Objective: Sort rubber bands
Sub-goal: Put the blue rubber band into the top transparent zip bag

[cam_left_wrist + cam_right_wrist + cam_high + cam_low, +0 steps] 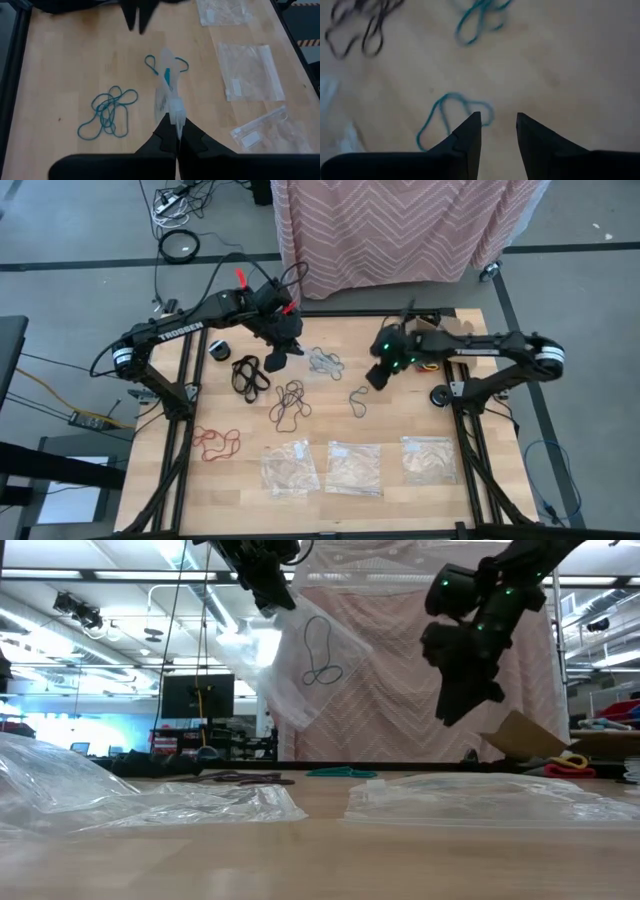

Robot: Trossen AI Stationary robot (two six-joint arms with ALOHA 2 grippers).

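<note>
Up above the table point(200, 490), the left arm reached in from the left side, and the left gripper point(176, 131) was pinched tight on the top edge of a clear plastic bag point(305, 665). The bag hung down in the air from that grip, and in the low view one thin band point(320, 652) showed dark through its clear side. The right arm came in from the right side, bent at the elbow, with the right gripper point(498, 131) pointing down over the wood. Its two fingers point(467, 137) stood a little apart with a gap between them, and nothing was in the gap. Just under them lay a small teal-blue band point(451, 116), flat on the table and not touched. The rubber bands sat in little heaps by colour. The black bands point(249, 373) lay near the left arm. The dark brown bands point(289, 403) lay just beside them, more to the middle. The red bands point(216, 442) lay alone near the left edge. A bigger teal-blue heap point(107, 111) lay on the wood below the hanging bag. Three more clear bags point(352, 468) lay flat in a row along the near side of the table.
</note>
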